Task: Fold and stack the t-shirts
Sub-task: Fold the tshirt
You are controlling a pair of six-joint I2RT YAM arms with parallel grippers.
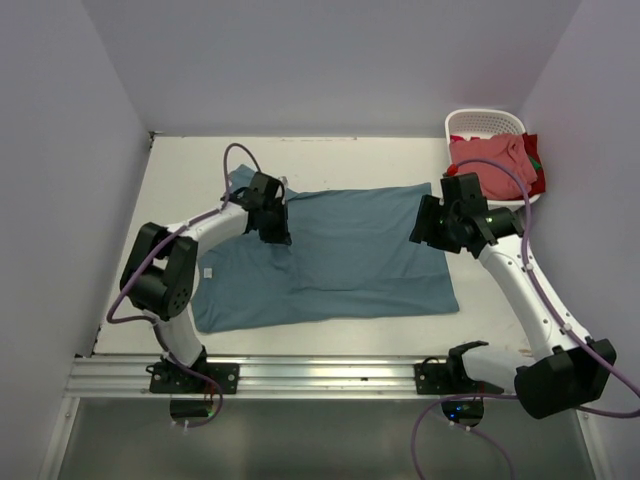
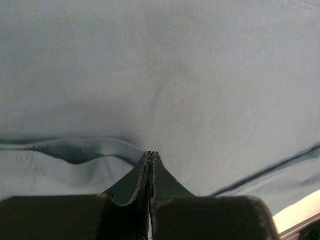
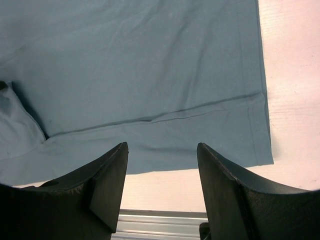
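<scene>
Two t-shirts show in the top view. The teal t-shirt (image 1: 340,260) lies spread on the table (image 1: 190,170), its long axis running left to right between the arms. The pink-red t-shirt (image 1: 490,155) is bunched in the white basket (image 1: 470,122) at the far right corner. The left gripper (image 1: 272,228) sits over the teal cloth near its far left end, and the right gripper (image 1: 425,228) hangs at the shirt's right edge. The right arm is therefore much the nearer to that edge and to the basket. From this height neither claw's state can be read

Left wrist: the left claw (image 2: 151,156) is pressed together, its tips meeting just at the cloth. Whether a thin layer is nipped between them I cannot tell. A raised wrinkle runs off to the left of the tips, which the top view does not show

Right wrist: the right claw (image 3: 161,147) stands spread and holds nothing. The teal cloth (image 3: 150,60) lies below and ahead of it. This view shows a folded layer's edge crossing the cloth, and the shirt's right edge against bare table. The near right corner lies just to the right of the fingers (image 3: 227,185), so I judge that any next fold along the long axis turns on that corner
</scene>
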